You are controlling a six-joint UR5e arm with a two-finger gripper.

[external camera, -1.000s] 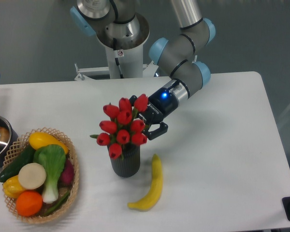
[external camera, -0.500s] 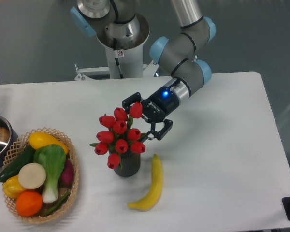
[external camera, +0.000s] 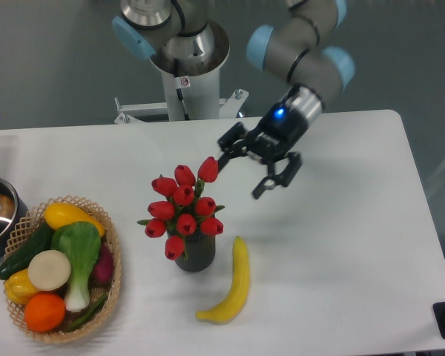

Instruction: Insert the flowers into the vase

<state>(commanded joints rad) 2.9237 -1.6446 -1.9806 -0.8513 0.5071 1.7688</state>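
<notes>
Standing in the dark grey ribbed vase [external camera: 195,252], the bunch of red tulips [external camera: 183,210] is leaning left. Hovering just right of the blooms, the black two-finger gripper [external camera: 239,172] is gaping wide, holding nothing.

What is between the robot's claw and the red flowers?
Nothing. In the camera view, only bare white table shows between the open gripper and the flowers in the vase.

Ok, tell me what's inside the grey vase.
The flowers stand in the vase: red tulip buds and a few green leaves spread over its mouth. The stems and the vase's interior are covered by the bunch. The claw is open, apart from them.
</notes>
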